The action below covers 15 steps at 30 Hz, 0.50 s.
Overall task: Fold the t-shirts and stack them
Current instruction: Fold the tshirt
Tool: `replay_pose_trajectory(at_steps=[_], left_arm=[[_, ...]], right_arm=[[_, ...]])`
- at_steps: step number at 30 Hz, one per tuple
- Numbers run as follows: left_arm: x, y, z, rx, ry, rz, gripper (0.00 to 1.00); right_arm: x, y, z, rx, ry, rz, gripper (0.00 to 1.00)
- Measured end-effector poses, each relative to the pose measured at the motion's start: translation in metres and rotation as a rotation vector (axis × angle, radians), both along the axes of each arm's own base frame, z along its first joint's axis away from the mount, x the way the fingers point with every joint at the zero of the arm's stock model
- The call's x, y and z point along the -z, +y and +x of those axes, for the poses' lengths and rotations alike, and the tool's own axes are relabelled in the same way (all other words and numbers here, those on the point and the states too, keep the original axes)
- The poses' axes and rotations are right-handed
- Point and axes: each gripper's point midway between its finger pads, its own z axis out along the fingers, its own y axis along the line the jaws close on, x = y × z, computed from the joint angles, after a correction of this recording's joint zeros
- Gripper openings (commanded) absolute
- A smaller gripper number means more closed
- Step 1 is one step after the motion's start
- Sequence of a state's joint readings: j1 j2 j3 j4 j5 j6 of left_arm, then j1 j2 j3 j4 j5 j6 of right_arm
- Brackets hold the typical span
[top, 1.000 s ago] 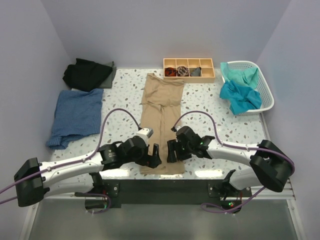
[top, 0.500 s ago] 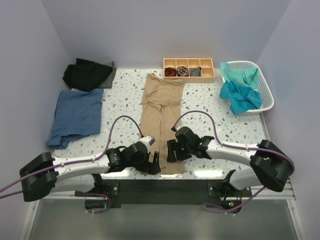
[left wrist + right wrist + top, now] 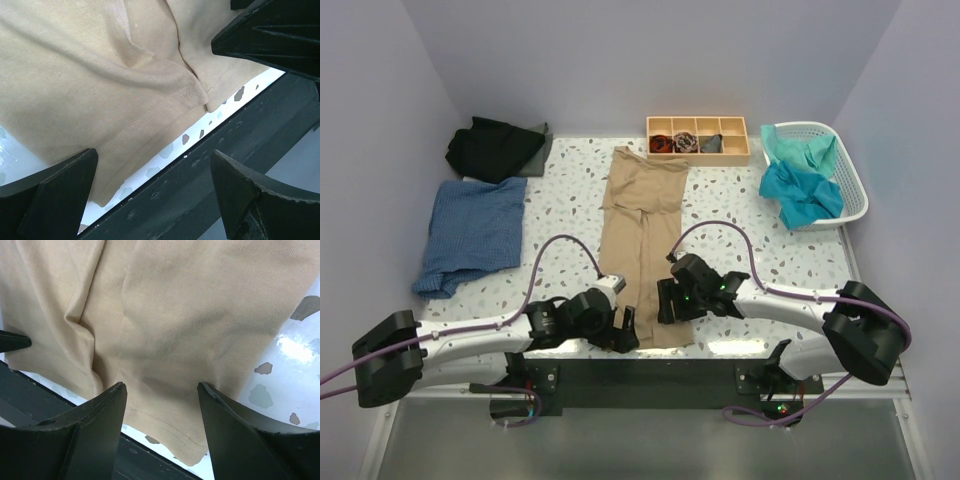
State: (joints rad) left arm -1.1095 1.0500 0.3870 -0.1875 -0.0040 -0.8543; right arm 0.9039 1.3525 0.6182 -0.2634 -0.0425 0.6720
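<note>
Top external view, table [image 3: 570, 185]: speckled white top, with cloth on the left, centre and right.
Left arm: elbow far out to the left, forearm low along the near edge and reaching right to the tan shirt's near hem; a purple cable arches over it.
Right arm: elbow out at the near right corner, forearm low and running left to the same hem from the other side.
Tan shirt [image 3: 642, 215]: folded into a long strip down the middle of the table, far end near the tray, near hem at the table edge between the two grippers.
Blue shirt [image 3: 475, 232]: lies on the left side of the table, well apart from the tan one.
Basket [image 3: 855, 190]: white, at the far right; a teal shirt [image 3: 800, 190] spills over its near rim.
Black shirt [image 3: 492, 147]: heaped in the far left corner.
Tray [image 3: 665, 154]: wooden, four compartments, at the far edge.
Left gripper [image 3: 154, 155]: jaws wide, nothing between them, over the hem's near corner and the table edge.
Right gripper [image 3: 161, 386]: jaws partly spread, straddling flat tan cloth [image 3: 200, 315] just inside the hem; no pinch visible.
</note>
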Motion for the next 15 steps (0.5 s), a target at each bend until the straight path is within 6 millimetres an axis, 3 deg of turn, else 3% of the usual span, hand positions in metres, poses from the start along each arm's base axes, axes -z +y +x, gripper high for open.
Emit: replay_pose_trajectory(at_steps=[15], left_arm=[[-0.001,0.008,-0.024,0.070,0.030,0.008,1.00]], right_arm=[[0.001,0.001,0.000,0.001,0.004,-0.001,0.67]])
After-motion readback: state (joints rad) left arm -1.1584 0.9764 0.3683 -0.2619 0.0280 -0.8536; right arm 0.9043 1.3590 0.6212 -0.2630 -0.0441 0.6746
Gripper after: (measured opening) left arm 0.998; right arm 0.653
